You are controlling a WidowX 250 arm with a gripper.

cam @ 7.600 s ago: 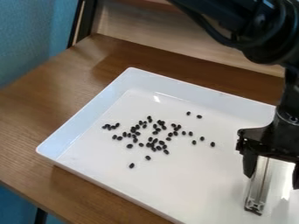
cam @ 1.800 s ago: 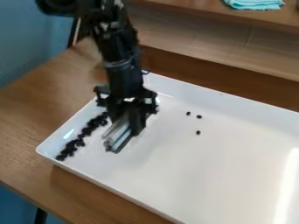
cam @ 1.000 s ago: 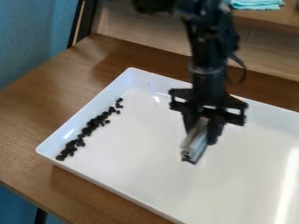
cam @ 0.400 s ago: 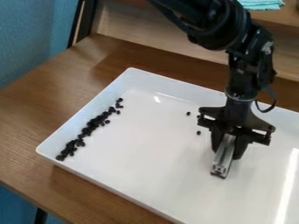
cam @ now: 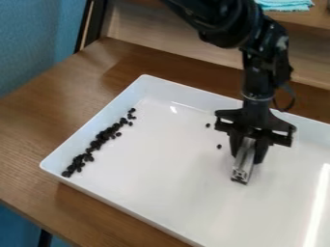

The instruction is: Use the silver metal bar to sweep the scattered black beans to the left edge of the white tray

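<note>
In the camera view, the end effector (cam: pixel 248 152) hangs right of the frame's centre, over the white tray (cam: pixel 158 222), its fingers closed on a silvery metal bar (cam: pixel 243 163). The bar tilts, its lower end pointing toward the bottom of the frame. Just left of the end effector, two dark beans lie apart from each other on the tray floor. Many more dark beans (cam: pixel 97 143) form a slanting band along the tray's left side, from upper right to lower left, some of them touching. The tray rests on a brown wooden tabletop (cam: pixel 38 130). A light-blue cloth (cam: pixel 285 5) lies at the frame's upper right, and a blue surface (cam: pixel 38 38) fills the upper left corner.
</note>
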